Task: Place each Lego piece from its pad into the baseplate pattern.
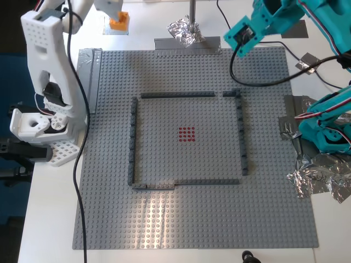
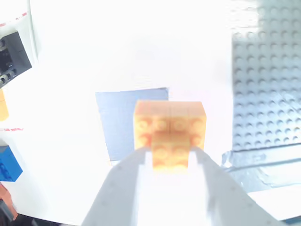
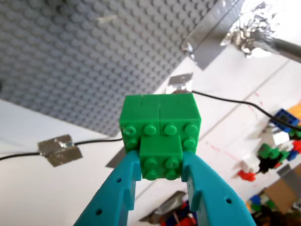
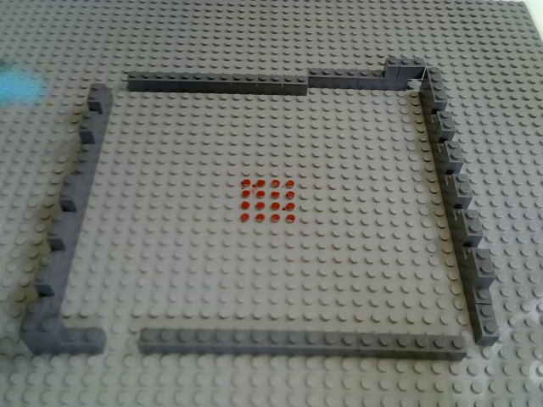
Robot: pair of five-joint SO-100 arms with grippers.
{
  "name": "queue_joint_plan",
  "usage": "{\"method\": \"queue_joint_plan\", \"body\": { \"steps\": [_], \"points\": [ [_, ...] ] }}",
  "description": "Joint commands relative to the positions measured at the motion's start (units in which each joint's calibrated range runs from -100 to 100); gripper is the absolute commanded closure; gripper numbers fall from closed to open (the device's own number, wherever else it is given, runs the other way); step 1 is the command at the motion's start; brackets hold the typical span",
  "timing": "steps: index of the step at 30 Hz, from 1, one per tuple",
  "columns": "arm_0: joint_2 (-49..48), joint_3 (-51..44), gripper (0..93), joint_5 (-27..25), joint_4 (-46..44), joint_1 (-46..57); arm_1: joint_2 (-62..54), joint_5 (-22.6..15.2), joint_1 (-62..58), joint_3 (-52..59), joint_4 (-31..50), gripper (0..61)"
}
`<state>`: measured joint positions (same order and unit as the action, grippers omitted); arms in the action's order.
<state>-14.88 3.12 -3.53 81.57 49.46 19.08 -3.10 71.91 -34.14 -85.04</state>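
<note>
Above the baseplate's (image 1: 197,219) far edge, my first pincer (image 3: 162,165) grips the orange brick; my second pincer (image 2: 171,157) clasps the green brick.

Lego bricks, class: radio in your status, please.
Second pincer shut on green brick, airborne. First pincer shut on orange brick above its pad. Red pattern bare, nothing blocking.

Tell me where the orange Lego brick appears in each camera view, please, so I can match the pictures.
Exterior view: the orange brick sits near the top edge, left of centre, on its pad beyond the baseplate.
First wrist view: centre of the picture, between the white fingers of my first gripper.
Second wrist view: not in it.
Other view: not in it.
Shared landmark: the grey studded baseplate, visible in all four views.
</note>
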Motion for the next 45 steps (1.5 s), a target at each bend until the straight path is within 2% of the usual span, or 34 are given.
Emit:
{"method": "queue_joint_plan", "body": {
  "steps": [1,7,11,13,15,18,21,23,29,34,45],
  "points": [
    [-6.75,2.88,92.2,-0.11,1.10,-4.89,-27.50,2.93,-8.18,15.31,-6.09,61.2],
    [-10.79,6.22,92.1,-0.40,1.10,-9.53,-43.38,4.74,-19.79,30.39,-9.43,61.2],
    [-12.33,7.67,91.8,-0.45,1.18,-11.92,-48.87,6.01,-29.65,36.80,-11.95,61.2],
    [-13.71,8.39,91.8,-0.50,3.14,-14.97,-52.90,5.42,-40.97,43.85,-12.28,61.2],
    [-14.22,8.39,92.1,-0.40,4.11,-16.71,-54.45,4.45,-46.34,47.10,-11.22,61.2],
    [-14.91,8.39,92.2,-0.06,5.58,-20.27,-55.39,2.93,-59.76,54.23,-5.69,61.2],
    [-14.91,8.57,92.2,-0.16,5.74,-21.64,-53.85,2.35,-66.29,57.12,-1.05,61.2],
    [-14.91,10.29,92.2,-0.45,5.74,-23.60,-51.36,1.71,-71.73,59.74,6.84,61.2],
    [-14.91,13.45,92.3,-0.40,5.74,-28.46,-43.20,1.61,-75.65,61.00,20.11,61.2],
    [-14.22,15.25,92.3,-0.50,5.42,-29.55,-37.88,2.25,-75.14,60.55,25.88,61.2],
    [-14.05,17.96,92.3,-0.11,5.17,-31.51,-34.54,3.03,-71.87,61.54,31.09,61.2]
  ]
}}
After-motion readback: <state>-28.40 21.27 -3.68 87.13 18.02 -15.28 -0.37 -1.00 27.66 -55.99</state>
